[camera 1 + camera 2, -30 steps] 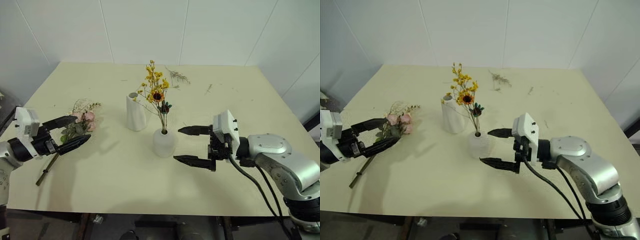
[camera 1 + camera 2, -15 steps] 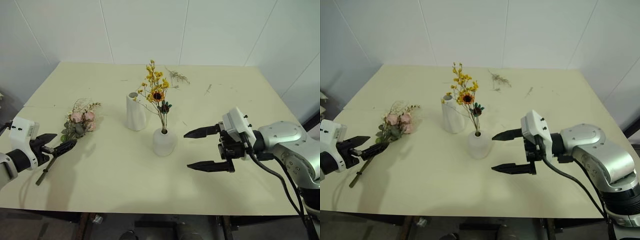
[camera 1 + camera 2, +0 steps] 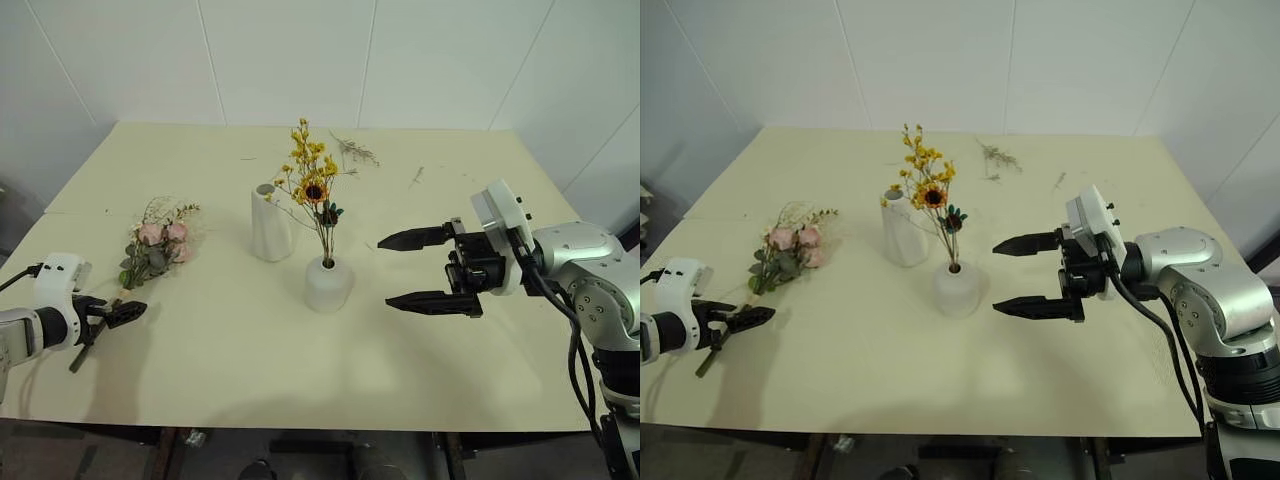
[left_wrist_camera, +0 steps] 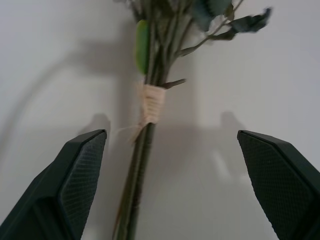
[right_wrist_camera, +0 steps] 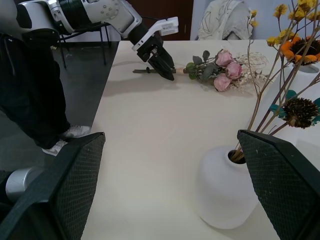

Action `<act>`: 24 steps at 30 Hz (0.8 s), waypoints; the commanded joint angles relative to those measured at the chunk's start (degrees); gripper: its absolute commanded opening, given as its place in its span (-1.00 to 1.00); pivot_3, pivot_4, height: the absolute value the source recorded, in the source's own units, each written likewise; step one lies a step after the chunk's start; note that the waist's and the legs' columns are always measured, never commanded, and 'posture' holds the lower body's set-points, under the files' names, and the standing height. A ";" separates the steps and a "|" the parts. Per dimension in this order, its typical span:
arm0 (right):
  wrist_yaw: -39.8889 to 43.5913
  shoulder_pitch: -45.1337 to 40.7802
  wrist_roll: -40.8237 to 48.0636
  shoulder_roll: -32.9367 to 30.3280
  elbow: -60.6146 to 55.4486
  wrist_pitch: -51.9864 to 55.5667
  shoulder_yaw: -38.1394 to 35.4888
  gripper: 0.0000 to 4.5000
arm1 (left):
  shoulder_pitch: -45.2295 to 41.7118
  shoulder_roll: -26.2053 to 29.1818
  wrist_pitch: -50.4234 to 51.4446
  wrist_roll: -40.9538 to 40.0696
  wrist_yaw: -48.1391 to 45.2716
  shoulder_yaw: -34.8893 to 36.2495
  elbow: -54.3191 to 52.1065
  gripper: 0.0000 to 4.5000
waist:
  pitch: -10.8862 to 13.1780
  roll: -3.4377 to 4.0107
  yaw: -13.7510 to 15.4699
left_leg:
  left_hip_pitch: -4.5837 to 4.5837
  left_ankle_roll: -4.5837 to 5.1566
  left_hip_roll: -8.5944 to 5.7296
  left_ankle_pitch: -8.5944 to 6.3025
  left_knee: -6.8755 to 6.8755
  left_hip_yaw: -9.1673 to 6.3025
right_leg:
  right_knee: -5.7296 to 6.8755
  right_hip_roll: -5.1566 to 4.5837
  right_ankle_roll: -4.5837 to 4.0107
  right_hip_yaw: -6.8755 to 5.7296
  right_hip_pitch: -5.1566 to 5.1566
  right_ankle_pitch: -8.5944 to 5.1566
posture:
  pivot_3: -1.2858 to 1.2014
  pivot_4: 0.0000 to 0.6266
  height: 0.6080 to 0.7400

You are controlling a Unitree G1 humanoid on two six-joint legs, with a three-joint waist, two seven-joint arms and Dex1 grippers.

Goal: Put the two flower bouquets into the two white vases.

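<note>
With the yellow bouquet (image 3: 314,190) already seated in the round vase (image 3: 328,284), the wide-open, empty left end effector (image 3: 110,318) is poised over the rose bouquet (image 3: 155,244) stems on the desk (image 3: 250,350); closing on them is judged next, the tall vase (image 3: 268,224) unfilled, while the right end effector (image 3: 425,270) is held open and empty beside the round vase

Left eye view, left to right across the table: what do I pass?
Left gripper → rose bouquet → tall vase → round vase holding yellow bouquet → right gripper.
</note>
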 commanded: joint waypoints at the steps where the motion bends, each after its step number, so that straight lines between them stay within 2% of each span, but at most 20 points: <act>1: 0.30 0.03 0.05 -0.51 -1.24 -0.83 -1.59 0.99 | -2.46 1.33 -1.24 2.33 -0.65 -1.69 3.28 1.00 | 0.00 0.01 0.06 | 0.00 0.00 0.00 0.00 0.01 0.00 | 0.02 0.00 0.00 0.00 0.00 0.00 | 0.03 -0.52 1.00; 13: 0.23 -0.49 -1.32 -0.43 -0.57 -1.02 -1.25 0.99 | -13.08 2.47 -4.85 7.28 -6.21 -9.64 14.90 1.00 | 0.01 0.02 0.34 | 0.01 -0.01 -0.01 0.01 0.11 0.00 | 0.13 0.03 0.01 -0.01 0.01 0.00 | 0.03 -0.52 1.00; 18: 0.55 -1.02 -2.22 -0.11 0.41 -1.59 -0.54 0.99 | -20.30 4.79 -3.08 12.42 -11.36 -19.17 21.41 1.00 | 0.01 0.02 0.68 | 0.00 -0.01 -0.01 0.01 0.15 0.00 | 0.17 0.06 0.01 -0.03 0.00 0.00 | 0.03 -0.52 1.00; 23: 0.35 -1.16 -2.80 0.18 0.54 -1.64 -0.37 0.99 | -27.50 4.62 -3.83 16.24 -14.24 -23.95 27.90 1.00 | 0.02 0.03 0.88 | 0.01 -0.01 -0.01 0.01 0.17 0.00 | 0.24 0.10 0.01 -0.02 0.00 0.00 | 0.03 -0.52 1.00; 24: 0.12 -1.07 -2.96 0.20 0.47 -1.57 -0.36 1.00 | -28.22 4.60 -3.59 16.73 -15.08 -24.77 28.45 0.91 | 0.02 0.04 0.90 | 0.01 -0.01 -0.01 0.01 0.17 0.00 | 0.24 0.11 0.01 -0.02 -0.01 0.00 | 0.03 -0.52 1.00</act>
